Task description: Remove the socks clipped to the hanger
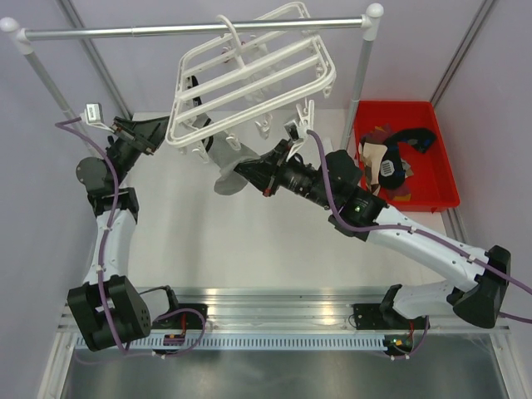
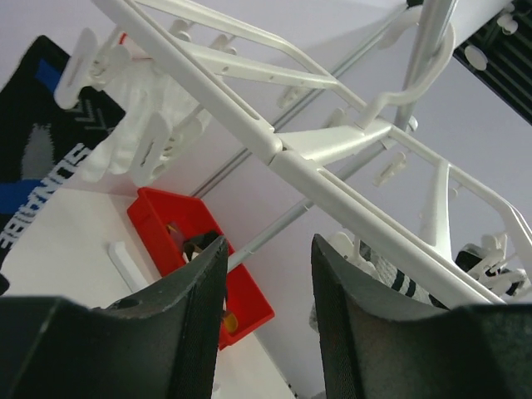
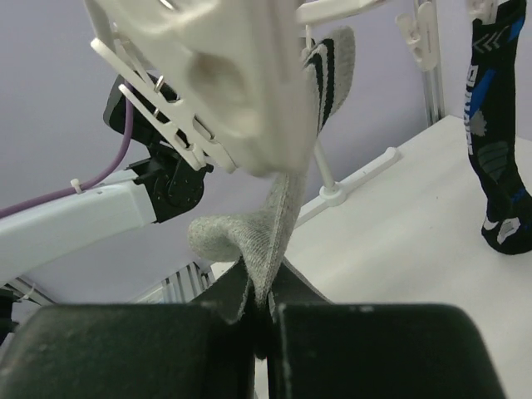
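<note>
The white hanger [image 1: 249, 75] hangs tilted from the silver rail. A grey sock [image 1: 224, 170] with black stripes hangs from one of its clips. My right gripper [image 1: 243, 171] is shut on this sock's lower part; in the right wrist view the grey sock [image 3: 278, 208] runs from the clip [image 3: 241, 91] down into my closed right gripper [image 3: 259, 287]. A black-and-blue sock [image 3: 495, 158] hangs further off. My left gripper [image 1: 150, 131] is open and empty below the frame's left side. In the left wrist view it [image 2: 268, 249] looks up at the hanger [image 2: 274, 150], a black-and-blue sock [image 2: 33, 158] and a white sock [image 2: 141, 116].
A red bin [image 1: 445, 158] at the right holds several loose socks; it also shows in the left wrist view [image 2: 158, 216]. The silver rail [image 1: 166, 32] spans the back on two white posts. The left arm [image 3: 91, 208] shows behind the grey sock.
</note>
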Action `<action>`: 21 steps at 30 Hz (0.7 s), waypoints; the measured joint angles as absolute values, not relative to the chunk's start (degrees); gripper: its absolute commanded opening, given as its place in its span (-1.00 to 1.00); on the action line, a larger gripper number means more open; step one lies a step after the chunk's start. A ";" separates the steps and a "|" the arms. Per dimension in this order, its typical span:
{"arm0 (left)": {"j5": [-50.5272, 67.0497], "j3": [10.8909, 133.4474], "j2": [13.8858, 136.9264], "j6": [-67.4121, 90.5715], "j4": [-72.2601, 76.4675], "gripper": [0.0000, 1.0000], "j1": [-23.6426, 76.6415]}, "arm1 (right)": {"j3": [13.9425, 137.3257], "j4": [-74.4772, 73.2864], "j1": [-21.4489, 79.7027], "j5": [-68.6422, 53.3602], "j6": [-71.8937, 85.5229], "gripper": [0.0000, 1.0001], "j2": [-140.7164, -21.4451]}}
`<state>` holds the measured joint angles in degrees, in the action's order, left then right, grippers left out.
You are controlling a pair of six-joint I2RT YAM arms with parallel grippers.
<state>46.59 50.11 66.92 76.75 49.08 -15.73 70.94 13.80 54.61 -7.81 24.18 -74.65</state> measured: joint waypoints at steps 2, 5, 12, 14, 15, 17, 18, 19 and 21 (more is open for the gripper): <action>47.11 50.11 66.92 77.08 50.61 -0.01 -15.05 | 70.50 14.22 54.28 -8.43 24.67 -0.99 -74.15; 47.72 49.91 66.98 78.24 54.19 0.00 -14.72 | 69.76 14.70 53.63 -9.67 25.65 -0.99 -74.04; 48.93 46.06 69.12 83.44 67.37 0.00 -14.35 | 66.15 18.48 49.69 -14.55 30.65 -0.99 -73.93; 49.30 45.10 69.73 84.31 69.12 -0.01 -14.26 | 64.60 19.49 48.40 -15.79 32.32 -0.99 -73.60; 49.50 44.64 69.76 84.62 69.54 -0.01 -14.26 | 63.96 19.94 47.29 -16.36 33.04 -0.99 -73.32; 49.71 43.99 69.47 84.66 70.02 -0.01 -14.26 | 62.74 20.43 45.87 -17.45 34.35 -0.98 -72.49; 49.71 43.77 69.12 84.64 69.89 -0.01 -14.26 | 62.13 20.84 45.04 -18.02 34.92 -0.99 -71.92; 49.74 43.64 68.64 84.47 69.63 -0.01 -14.26 | 61.69 21.15 44.45 -18.46 35.46 -0.98 -71.37; 49.80 43.29 66.87 83.77 68.10 0.00 -14.26 | 60.97 22.20 43.09 -19.51 36.51 -0.99 -70.39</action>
